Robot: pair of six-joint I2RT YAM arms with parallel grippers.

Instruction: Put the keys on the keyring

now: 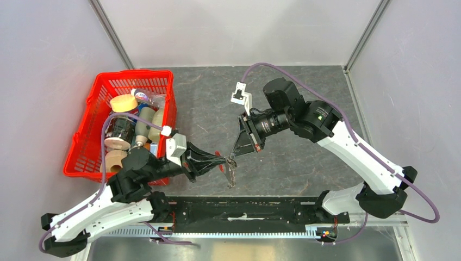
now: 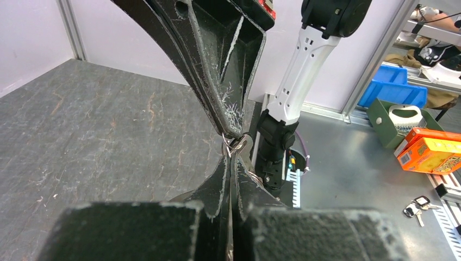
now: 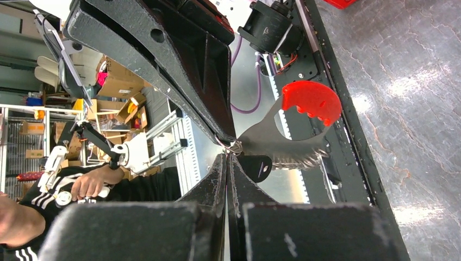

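Currently, left gripper (image 1: pixel 222 161) and right gripper (image 1: pixel 235 156) fingertips meet, both pinched together on the keyring (image 3: pixel 288 136); keys (image 3: pixel 255 166) hang at 6 o'clock. Opposing pull risks slippage.

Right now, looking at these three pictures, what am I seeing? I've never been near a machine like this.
Two white robot arms are bolted to a grey table. One picture looks down from above; the other two come from cameras on each wrist. The left hand and the right hand are both shut, tips meeting in mid-air on a small wire ring. A grey metal keyring with a red strip and a black fob hang there. At left stands a red basket of bottles.
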